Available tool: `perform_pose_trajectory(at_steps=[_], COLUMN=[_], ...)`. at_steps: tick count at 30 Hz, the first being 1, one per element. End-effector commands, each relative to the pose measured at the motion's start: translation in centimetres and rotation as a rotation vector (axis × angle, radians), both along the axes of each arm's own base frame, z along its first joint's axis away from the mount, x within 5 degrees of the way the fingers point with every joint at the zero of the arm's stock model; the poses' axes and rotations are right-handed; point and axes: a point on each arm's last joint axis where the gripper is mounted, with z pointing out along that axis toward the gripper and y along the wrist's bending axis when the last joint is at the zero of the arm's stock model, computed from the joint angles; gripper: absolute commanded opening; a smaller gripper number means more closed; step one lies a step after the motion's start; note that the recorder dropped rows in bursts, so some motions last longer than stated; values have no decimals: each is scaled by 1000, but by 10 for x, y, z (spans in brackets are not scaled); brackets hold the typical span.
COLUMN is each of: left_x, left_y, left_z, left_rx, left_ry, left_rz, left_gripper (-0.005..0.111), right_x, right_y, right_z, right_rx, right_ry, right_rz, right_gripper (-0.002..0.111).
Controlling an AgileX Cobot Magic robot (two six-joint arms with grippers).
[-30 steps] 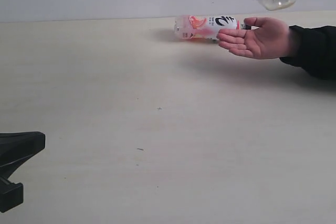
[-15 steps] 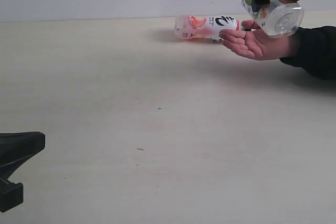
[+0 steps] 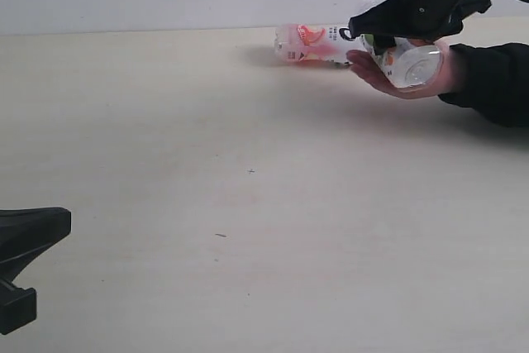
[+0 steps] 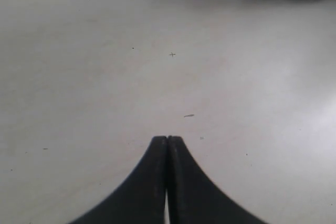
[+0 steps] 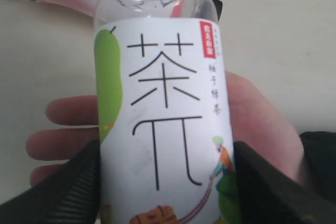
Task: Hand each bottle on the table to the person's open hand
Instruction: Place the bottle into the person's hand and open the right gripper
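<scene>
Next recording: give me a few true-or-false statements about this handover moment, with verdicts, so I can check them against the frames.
1. The right robot hand grips the white-label bottle over the person's open hand. True.
2. The pink-label bottle stands upright. False: it lies on its side on the table, just beyond the person's fingertips.
3. The left robot hand is shut and holds nothing. True.
4. The person has made a fist around the bottle. False: the fingers are extended and the palm is open under the bottle.
</scene>
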Motion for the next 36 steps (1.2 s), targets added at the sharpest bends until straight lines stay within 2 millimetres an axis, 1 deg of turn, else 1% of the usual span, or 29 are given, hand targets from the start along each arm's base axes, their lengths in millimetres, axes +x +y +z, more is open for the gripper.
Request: perform_pose_trajectory(at_steps=[1, 2, 4, 6, 7, 8, 9, 10, 12, 14, 17, 21, 25, 27, 29, 33, 36], left_x=[0, 0, 0, 0, 0, 0, 0, 0, 0, 0, 0, 0, 0, 0, 0, 0, 0], left_y=[0, 0, 0, 0, 0, 0, 0, 0, 0, 0, 0, 0, 0, 0, 0, 0, 0], left_z=[0, 0, 0, 0, 0, 0, 0, 0, 0, 0, 0, 0, 0, 0, 0, 0, 0], left_rx=[-8, -8, -8, -8, -8, -8, -8, -8, -8, -8, -8, -8, -8, -8, -8, -8, -8], left_ry=[-6, -6, -6, -6, -6, -6, -6, -6, -6, -6, -6, -6, -6, -6, -6, -6, -6], left_rz=[2, 2, 2, 2, 2, 2, 2, 2, 2, 2, 2, 2, 2, 2, 2, 2, 2], left_gripper=[0, 0, 0, 0, 0, 0, 0, 0, 0, 0, 0, 0, 0, 0, 0, 0, 0], right_x=[3, 4, 4, 3, 2, 2, 2, 2, 2, 2, 1, -4, -16, -27, -36, -54, -68], right_y=[-3, -3, -3, -4, -5, -5, -5, -5, -5, -5, -4, -7, -12, -17, -21, -28, -35], right_z=[-6, -6, -6, -6, -7, -7, -7, -7, -6, -5, 0, 21, 59, 89, 109, 142, 160], right_rx=[-21, -26, -32, -39, -44, -45, -45, -43, -26, -21, -16, -9, -13, -7, 6, 24, 21], right_ry=[-8, -10, -10, 1, 10, 11, 11, 12, 12, 7, -4, -45, -118, -184, -230, -303, -323], right_rz=[5, 7, 10, 6, 4, 3, 3, 0, -30, -41, -39, -25, 23, 47, 54, 69, 71], right_gripper=[0, 0, 5, 16, 27, 41, 49, 62, 79, 89, 95, 97, 97, 97, 97, 97, 97])
